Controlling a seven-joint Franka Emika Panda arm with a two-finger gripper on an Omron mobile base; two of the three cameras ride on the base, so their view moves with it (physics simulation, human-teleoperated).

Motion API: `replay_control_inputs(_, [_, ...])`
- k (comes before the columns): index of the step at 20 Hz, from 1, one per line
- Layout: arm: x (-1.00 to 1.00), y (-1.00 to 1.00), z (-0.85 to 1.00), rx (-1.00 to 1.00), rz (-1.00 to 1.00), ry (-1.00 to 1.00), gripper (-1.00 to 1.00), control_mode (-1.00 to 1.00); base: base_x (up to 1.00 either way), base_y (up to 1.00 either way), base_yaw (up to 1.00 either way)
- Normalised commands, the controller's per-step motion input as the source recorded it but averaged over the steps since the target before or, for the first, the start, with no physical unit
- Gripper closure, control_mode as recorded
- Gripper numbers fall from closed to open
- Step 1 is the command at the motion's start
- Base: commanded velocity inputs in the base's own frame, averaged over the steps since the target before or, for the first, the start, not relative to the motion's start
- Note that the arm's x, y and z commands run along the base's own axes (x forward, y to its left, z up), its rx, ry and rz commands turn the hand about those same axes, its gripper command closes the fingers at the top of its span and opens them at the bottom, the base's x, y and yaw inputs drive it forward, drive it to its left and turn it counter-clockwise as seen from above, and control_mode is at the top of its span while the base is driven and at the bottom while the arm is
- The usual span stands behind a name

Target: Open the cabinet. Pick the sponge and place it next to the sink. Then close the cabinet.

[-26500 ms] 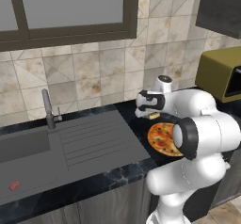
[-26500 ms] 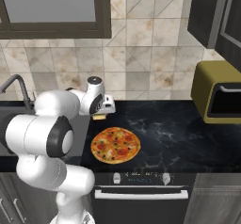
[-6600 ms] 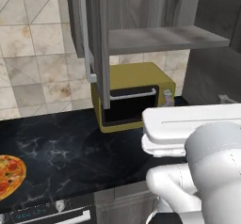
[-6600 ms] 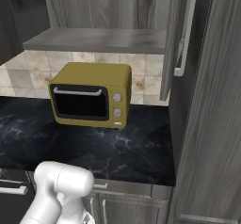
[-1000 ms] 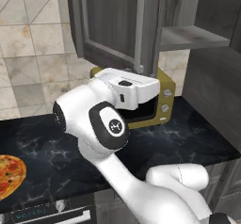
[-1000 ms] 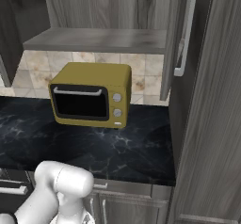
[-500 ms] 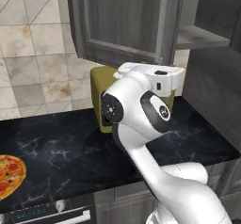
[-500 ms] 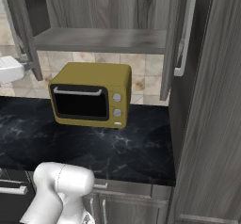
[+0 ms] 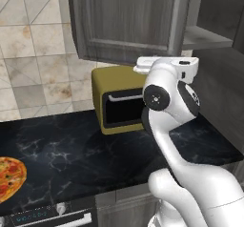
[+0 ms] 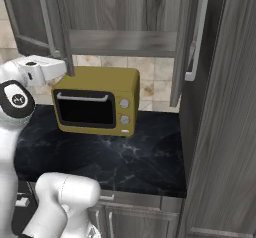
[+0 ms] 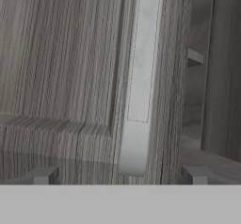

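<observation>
1. The cabinet [image 10: 125, 12] is mounted on the wall above the mustard-yellow microwave [image 10: 97, 100]; both doors stand swung out, and the grey shelf [image 10: 122, 43] is exposed between them; no sponge can be made out on the visible part of the shelf.
2. In the hand view the left door [image 11: 61, 58] is seen close up, with its silver bar handle [image 11: 139, 77] running down between the two fingertips [image 11: 43, 175]; the gripper [image 11: 117, 176] is spread wide and nothing is grasped.
3. A likely fault is judged to be a glancing push: the bar's lower end sits just above the tips, so if the jaws are brought together too low, the bar could be missed or the door knocked further round.
4. A second risk is judged from the left base view: the wrist [image 9: 167, 68] is out in front of the left door, near its bottom edge [image 9: 124, 59], so a move toward the door could bring a collision.
5. Open room is found forward over the black marble counter [image 10: 110, 157]; to the right, the tall side panel [image 10: 225, 107] and the right door [image 10: 187, 37] close the space.
</observation>
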Motion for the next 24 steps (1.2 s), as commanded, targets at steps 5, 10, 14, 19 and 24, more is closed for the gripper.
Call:
replay_control_inputs(5, [0.86,-0.36,0.0,0.0,0.12,0.0,-1.0,-1.0,0.0,0.0,0.0])
replay_control_inputs(10, [0.87,-0.35,0.0,0.0,0.13,0.0,-1.0,-1.0,0.0,0.0,0.0])
replay_control_inputs(14, [0.8,-0.31,0.0,0.0,0.11,0.0,-1.0,-1.0,0.0,0.0,0.0])
replay_control_inputs(19, [0.77,-0.21,0.0,0.0,0.08,0.0,-1.0,-1.0,0.0,0.0,0.0])
replay_control_inputs(24, [0.72,-0.14,0.0,0.0,0.07,0.02,-1.0,-1.0,0.0,0.0,0.0])
